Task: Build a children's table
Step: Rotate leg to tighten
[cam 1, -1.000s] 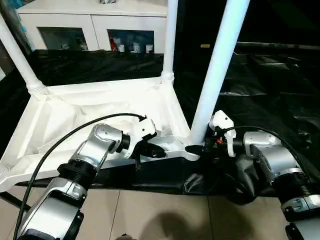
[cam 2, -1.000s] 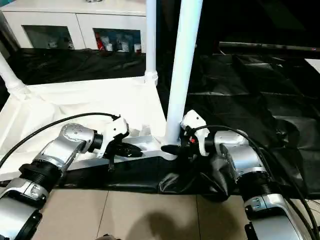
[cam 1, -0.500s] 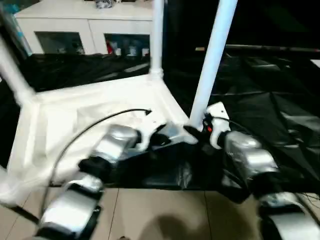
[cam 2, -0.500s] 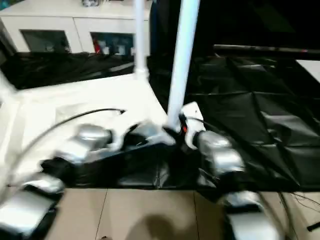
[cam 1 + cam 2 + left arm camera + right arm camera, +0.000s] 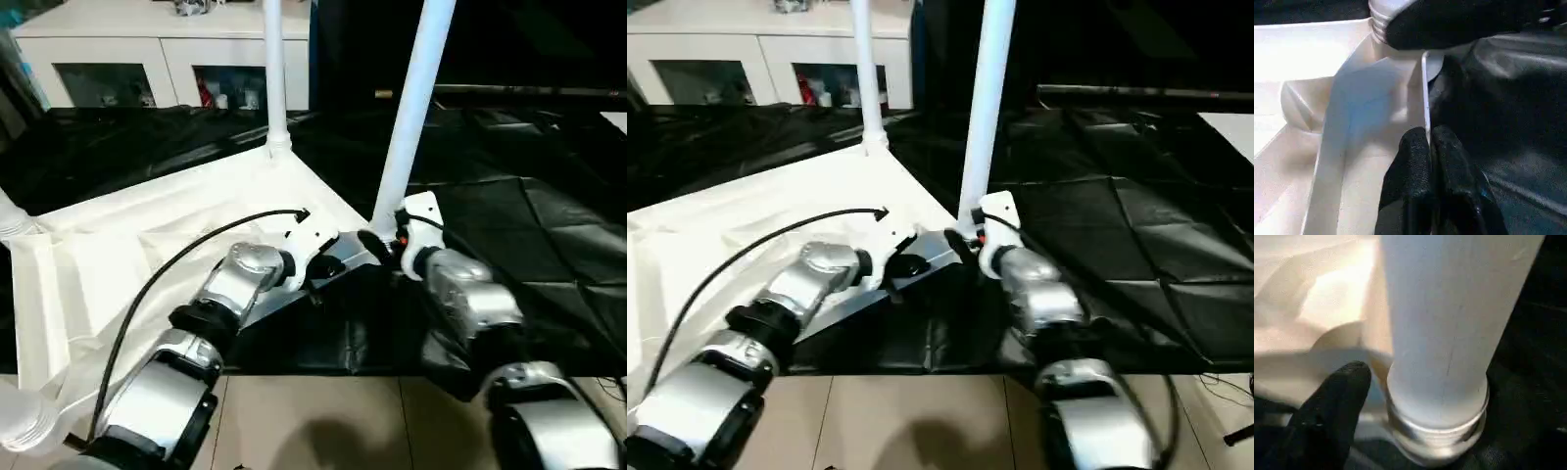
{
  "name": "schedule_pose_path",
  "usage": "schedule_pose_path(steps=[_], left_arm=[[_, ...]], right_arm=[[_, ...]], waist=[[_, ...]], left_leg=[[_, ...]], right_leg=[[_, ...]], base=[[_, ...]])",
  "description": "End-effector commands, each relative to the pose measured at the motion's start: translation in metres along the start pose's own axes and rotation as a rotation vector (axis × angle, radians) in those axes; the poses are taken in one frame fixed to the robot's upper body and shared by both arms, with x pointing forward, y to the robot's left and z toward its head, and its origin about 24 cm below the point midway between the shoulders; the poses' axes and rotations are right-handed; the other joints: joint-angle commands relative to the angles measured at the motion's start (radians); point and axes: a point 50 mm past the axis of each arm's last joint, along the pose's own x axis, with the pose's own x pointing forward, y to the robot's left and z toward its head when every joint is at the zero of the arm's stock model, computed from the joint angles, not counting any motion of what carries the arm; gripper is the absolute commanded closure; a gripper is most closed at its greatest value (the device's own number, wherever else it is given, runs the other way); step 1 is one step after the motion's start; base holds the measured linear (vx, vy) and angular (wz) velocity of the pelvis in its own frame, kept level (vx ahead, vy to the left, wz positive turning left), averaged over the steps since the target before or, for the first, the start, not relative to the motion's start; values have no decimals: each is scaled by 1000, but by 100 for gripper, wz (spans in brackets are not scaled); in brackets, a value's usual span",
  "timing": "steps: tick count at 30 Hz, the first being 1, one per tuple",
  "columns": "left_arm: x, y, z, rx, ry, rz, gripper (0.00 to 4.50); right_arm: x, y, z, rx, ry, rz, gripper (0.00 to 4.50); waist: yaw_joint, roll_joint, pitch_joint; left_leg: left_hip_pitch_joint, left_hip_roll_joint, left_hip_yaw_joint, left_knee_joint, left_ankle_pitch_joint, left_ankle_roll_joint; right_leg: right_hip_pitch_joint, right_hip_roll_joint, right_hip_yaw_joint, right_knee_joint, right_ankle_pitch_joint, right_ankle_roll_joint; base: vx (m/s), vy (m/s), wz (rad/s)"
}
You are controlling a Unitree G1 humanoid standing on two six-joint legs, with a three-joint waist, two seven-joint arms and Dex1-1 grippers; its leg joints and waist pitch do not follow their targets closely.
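Observation:
The children's table lies upside down; its white tabletop [image 5: 118,245] has legs standing in the corner sockets. One leg [image 5: 407,117] rises at the near right corner and another leg [image 5: 271,78] at the far corner. My left gripper [image 5: 328,266] is shut on the tabletop's thin rim [image 5: 1425,98] just left of that near corner. My right gripper [image 5: 375,245] is at the foot of the near right leg [image 5: 1449,333]. One of its fingers [image 5: 1337,401] stands slightly off the leg's collar, so the gripper is open.
A black sheet [image 5: 529,225] covers the ground under and to the right of the tabletop. A white cabinet with glass doors [image 5: 147,49] stands behind. Beige floor tiles [image 5: 323,421] run along the near edge. Two more leg feet [image 5: 10,220] show at the left.
The tabletop has turned, while the cabinet and floor tiles have barely shifted. Both grippers remain at the same near right corner, the left on the rim and the right at the leg's foot.

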Motion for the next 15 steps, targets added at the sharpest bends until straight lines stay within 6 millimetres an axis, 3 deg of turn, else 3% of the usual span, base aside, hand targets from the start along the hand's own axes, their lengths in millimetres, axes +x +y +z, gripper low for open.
schedule_pose_path(steps=[1, 8, 10, 14, 15], left_arm=[[-9, -4, -11, 62, 32, -118, 450], [-27, -9, -18, 91, 39, -313, 450], [-29, -8, -18, 98, 44, -320, 450], [-32, -7, -17, 98, 33, -321, 450], [-33, -8, -17, 97, 34, -326, 450]], right_arm=[[-9, 11, 2, -126, 28, 251, 64], [-38, -2, 0, -239, 95, 438, 64], [-40, -1, -1, -242, 108, 472, 64], [-43, 1, -2, -243, 113, 506, 64], [-43, 3, -2, -237, 112, 518, 81]], waist=[[7, -8, -61], [14, -2, -73], [18, -1, -69], [24, -4, -65], [24, -8, -65]], left_leg=[[5, 38, -18, -57, -114, 73], [2, 44, -16, -41, -50, 135], [3, 46, -16, -42, -74, 132], [7, 48, -14, -48, -126, 93], [6, 47, -13, -47, -127, 91]], right_leg=[[46, -84, 55, -68, 0, -226], [40, -77, 51, -42, 186, -279], [36, -79, 50, -45, 153, -285], [36, -81, 53, -53, 51, -275], [37, -82, 54, -54, 46, -273]], base=[[0, 0, 0], [0, 0, 0], [0, 0, 0], [0, 0, 0], [0, 0, 0]])
